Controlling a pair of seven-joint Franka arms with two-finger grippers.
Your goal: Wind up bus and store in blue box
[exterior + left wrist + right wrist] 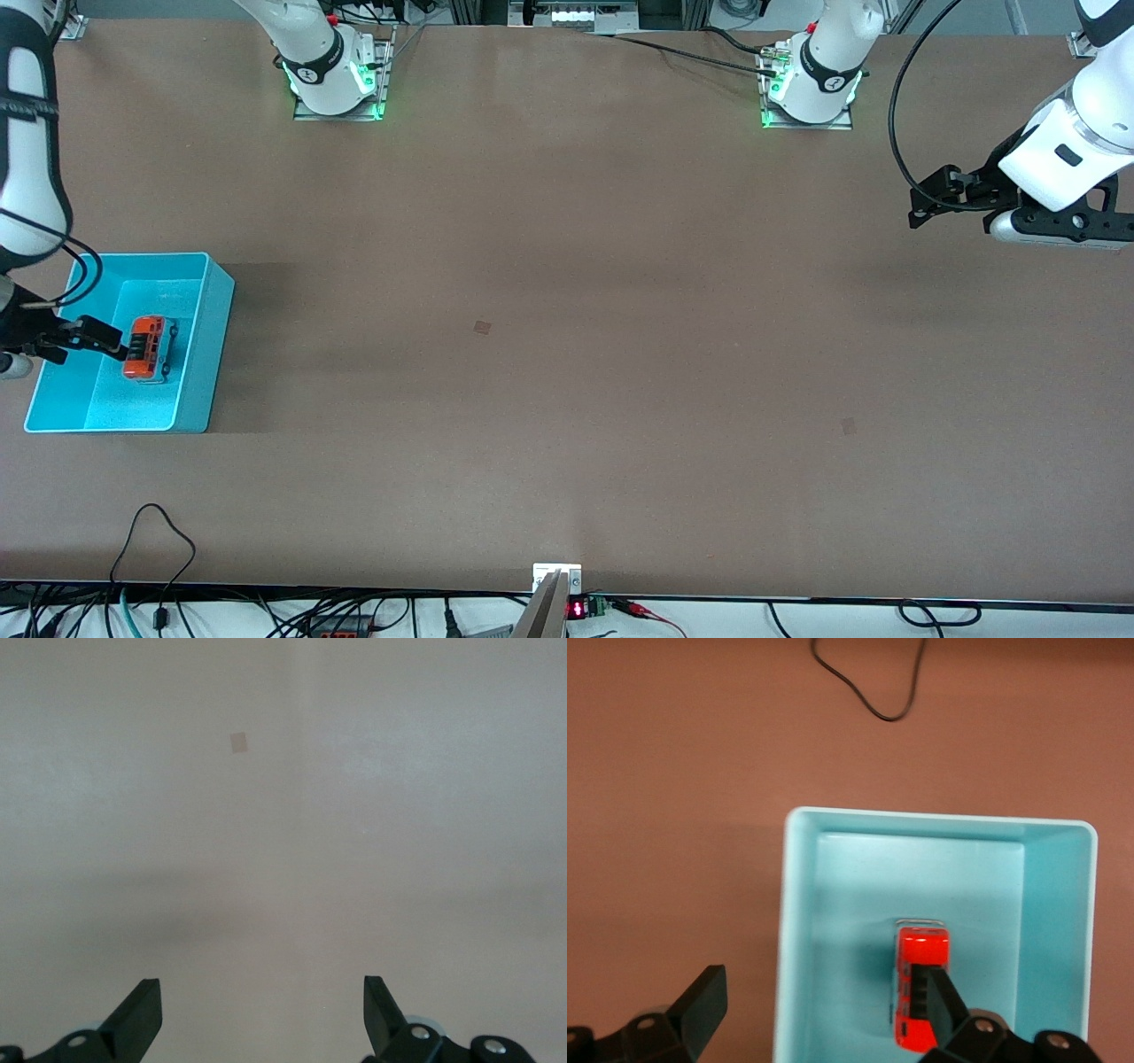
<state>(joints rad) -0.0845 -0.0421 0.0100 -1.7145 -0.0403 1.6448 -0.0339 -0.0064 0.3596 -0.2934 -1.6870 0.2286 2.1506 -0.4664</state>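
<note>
Inside the blue box (213,354), on its floor and toward the wall that faces the middle of the table, we find the bus (149,348) lying free, its orange body lengthwise along the box. High above it, over the box, we see the right gripper (111,341) with its fingers spread; in the right wrist view one finger (935,1001) crosses in front of the bus (920,979) and the other stands out past the wall of the box (799,930), so nothing is pinched between them. We judge that the storing step is all but done: the toy looks released and at rest in the box, though from here we cannot tell whether its spring has been wound. The box itself sits at the right arm's end of the table (567,354). Well apart from the box, over the bare table at the left arm's end, the left gripper (926,208) waits with its fingers spread wide and empty, as its own wrist view shows (261,1019). What the next move calls for, in our judgement, is a move of the right gripper away from over the box, back to its rest place.
</note>
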